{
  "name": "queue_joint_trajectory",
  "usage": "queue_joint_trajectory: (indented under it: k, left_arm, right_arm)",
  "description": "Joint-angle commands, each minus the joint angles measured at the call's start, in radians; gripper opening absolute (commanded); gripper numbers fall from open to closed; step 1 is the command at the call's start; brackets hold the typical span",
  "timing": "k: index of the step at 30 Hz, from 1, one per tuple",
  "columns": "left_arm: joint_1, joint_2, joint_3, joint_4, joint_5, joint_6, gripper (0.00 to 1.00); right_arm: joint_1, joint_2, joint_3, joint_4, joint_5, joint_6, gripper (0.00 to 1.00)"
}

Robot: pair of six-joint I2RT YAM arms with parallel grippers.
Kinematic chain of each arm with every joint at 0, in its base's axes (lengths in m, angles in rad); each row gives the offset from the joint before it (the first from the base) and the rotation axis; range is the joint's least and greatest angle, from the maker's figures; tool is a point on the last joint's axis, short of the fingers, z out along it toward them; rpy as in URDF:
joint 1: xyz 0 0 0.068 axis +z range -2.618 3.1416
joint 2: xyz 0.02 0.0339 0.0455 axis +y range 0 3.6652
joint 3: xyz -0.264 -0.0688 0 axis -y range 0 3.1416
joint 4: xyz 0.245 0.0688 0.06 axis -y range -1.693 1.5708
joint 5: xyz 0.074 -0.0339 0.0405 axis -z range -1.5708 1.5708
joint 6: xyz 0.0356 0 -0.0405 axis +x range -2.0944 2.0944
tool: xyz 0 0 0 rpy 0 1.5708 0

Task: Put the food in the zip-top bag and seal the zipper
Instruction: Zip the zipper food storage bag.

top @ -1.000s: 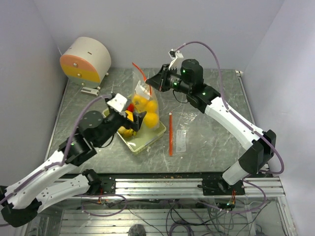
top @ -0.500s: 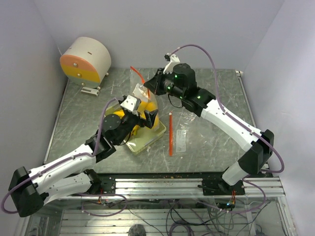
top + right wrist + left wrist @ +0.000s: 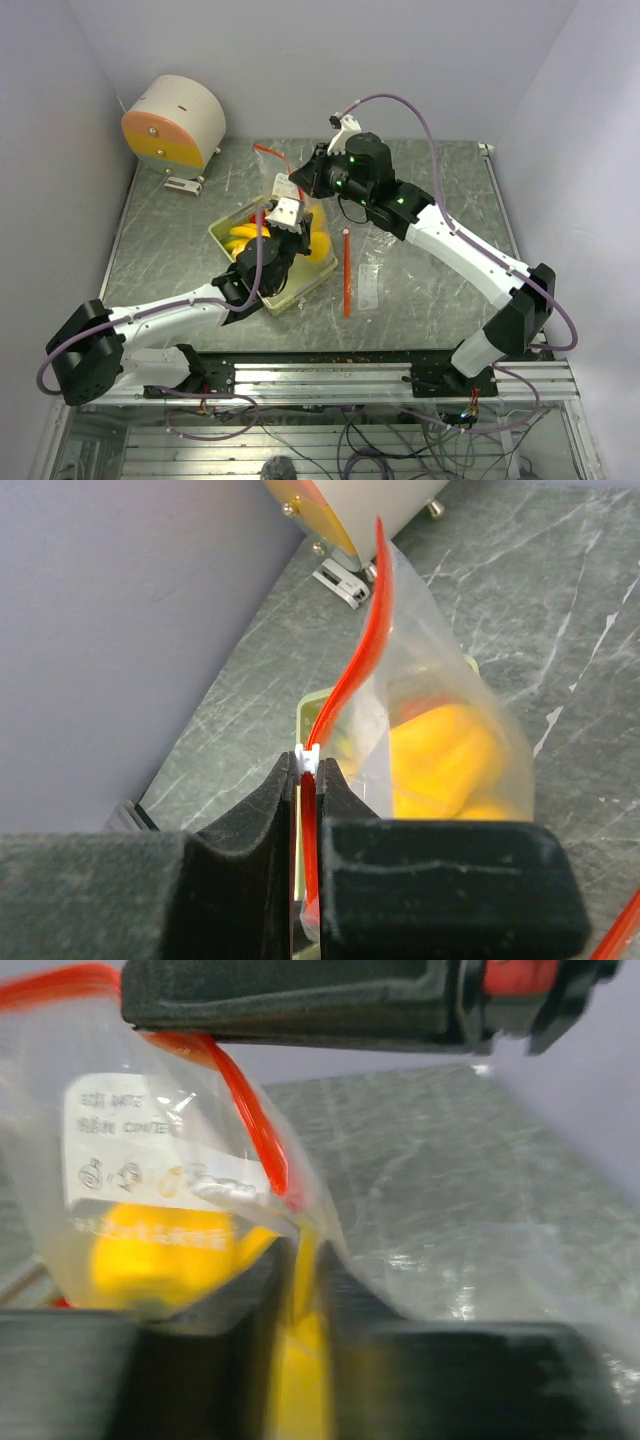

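The zip-top bag [image 3: 300,215] hangs upright over the pale green tray [image 3: 283,296], with yellow food [image 3: 318,243] inside it. My right gripper [image 3: 298,182] is shut on the red zipper [image 3: 345,680] at its white slider [image 3: 308,759]. My left gripper [image 3: 291,230] is lower on the bag. Its jaws are almost together, pinching the clear film [image 3: 303,1260] beside the white label [image 3: 140,1150]. Yellow food [image 3: 150,1250] shows through the plastic. Yellow bananas [image 3: 241,237] lie in the tray outside the bag.
A white and orange drum-shaped device [image 3: 175,122] stands at the back left. A loose red strip [image 3: 346,272] and a small clear piece [image 3: 369,285] lie on the table right of the tray.
My left arm swung right from the tray's near side to the bag, and its jaws closed on the film. My right gripper drifted slightly left, still holding the zipper.
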State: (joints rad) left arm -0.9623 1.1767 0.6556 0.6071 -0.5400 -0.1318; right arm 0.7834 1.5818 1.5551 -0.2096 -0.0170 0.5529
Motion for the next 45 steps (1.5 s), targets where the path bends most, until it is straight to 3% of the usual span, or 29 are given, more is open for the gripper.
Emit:
queue_joint_trajectory:
  k: [1,11,20,21,22,24,25,27,30,37,41,45]
  left_arm:
    - [-0.013,0.027,-0.002,0.064,-0.07,0.005,0.08]
    - [-0.015,-0.059,-0.135,0.085,-0.13,0.062,0.07]
    - [-0.014,-0.146,-0.192,0.087,-0.099,0.104,0.08]
    - [-0.015,-0.173,-0.178,0.049,-0.061,0.104,0.13]
    - [-0.015,-0.198,-0.157,0.005,-0.016,0.104,0.31]
    - [-0.016,-0.255,-0.116,-0.076,0.1,0.116,0.88]
    - [-0.016,-0.283,-0.087,-0.132,0.178,0.133,0.99]
    - [-0.014,-0.334,-0.024,-0.269,0.294,0.153,0.99]
    - [-0.014,-0.405,0.08,-0.462,0.362,0.151,1.0]
    - [-0.015,-0.49,0.358,-0.887,0.371,0.324,1.0]
    - [-0.015,-0.482,0.499,-1.075,0.37,0.458,1.0]
    - [-0.015,-0.451,0.545,-1.17,0.381,0.575,1.0]
  right_arm:
    - [0.005,-0.043,0.027,-0.007,0.021,0.005,0.0]
    - [-0.021,-0.054,0.124,-0.085,0.017,-0.04,0.0]
    - [-0.108,-0.044,0.167,-0.127,-0.217,-0.036,0.0]
    - [-0.115,-0.043,0.163,-0.126,-0.254,-0.039,0.0]
    - [-0.123,-0.046,0.16,-0.127,-0.276,-0.04,0.0]
    - [-0.134,-0.059,0.145,-0.124,-0.287,-0.047,0.0]
    - [-0.141,-0.066,0.14,-0.125,-0.29,-0.051,0.0]
    - [-0.154,-0.076,0.133,-0.125,-0.323,-0.065,0.0]
    - [-0.173,-0.08,0.143,-0.132,-0.399,-0.101,0.0]
    - [-0.186,-0.063,0.173,-0.172,-0.768,-0.227,0.0]
    - [-0.186,-0.084,0.165,-0.218,-0.862,-0.306,0.0]
    - [-0.187,-0.117,0.164,-0.261,-0.936,-0.385,0.0]
